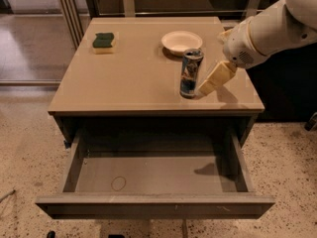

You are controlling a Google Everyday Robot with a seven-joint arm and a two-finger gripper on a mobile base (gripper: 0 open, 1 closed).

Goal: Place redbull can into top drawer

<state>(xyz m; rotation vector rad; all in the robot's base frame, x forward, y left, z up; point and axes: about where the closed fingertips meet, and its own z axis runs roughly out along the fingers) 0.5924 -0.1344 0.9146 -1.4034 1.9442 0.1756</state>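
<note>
The redbull can point(190, 73) stands upright near the front right of the tan tabletop point(133, 68), blue and silver with a silver top. My gripper point(212, 82) comes in from the right on a white arm and sits low beside the can's right side, its cream fingers point(216, 78) close to the can's base. The top drawer point(89, 175) is pulled open below the tabletop, grey, with a faint ring mark point(118, 183) on its floor.
A white bowl point(182, 41) sits behind the can. A green and yellow sponge point(104, 41) lies at the back left of the tabletop. Speckled floor surrounds the cabinet; a dark cabinet stands to the right.
</note>
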